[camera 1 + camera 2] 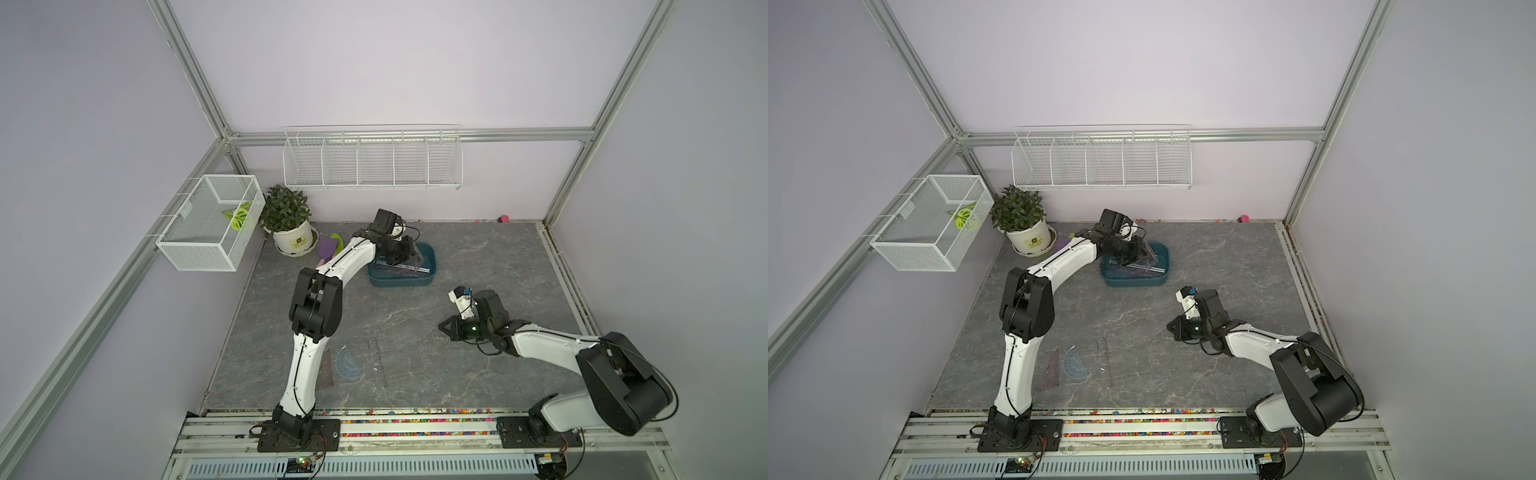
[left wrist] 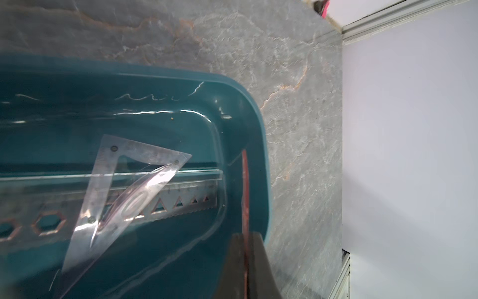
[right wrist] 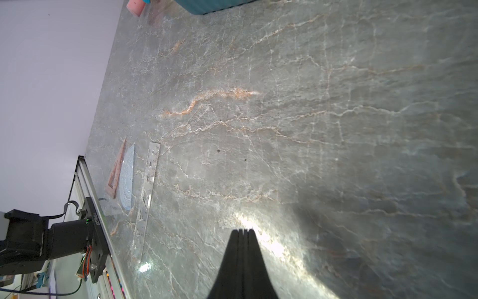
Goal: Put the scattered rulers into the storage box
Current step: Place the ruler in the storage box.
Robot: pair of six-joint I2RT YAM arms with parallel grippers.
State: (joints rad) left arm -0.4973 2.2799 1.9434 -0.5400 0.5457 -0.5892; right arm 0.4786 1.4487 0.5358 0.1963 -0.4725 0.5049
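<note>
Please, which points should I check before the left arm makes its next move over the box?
1. The left gripper is shut on the reddish ruler: ok.
2. Held ruler is over the storage box: ok.
3. Held ruler touches the box floor: cannot tell.
4. The right gripper is shut, empty, apart from the box: ok.
5. All rulers stored: not ok; triangle, protractor and straight ruler lie on the table.

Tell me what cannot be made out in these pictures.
Held ruler, left wrist view: seen edge-on in the left end effector, so its shape is unclear.
Box contents, top views: the left arm covers part of them.
Brown triangle, a top view: partly behind that arm.
Pink thing, top views: too small to name.
</note>
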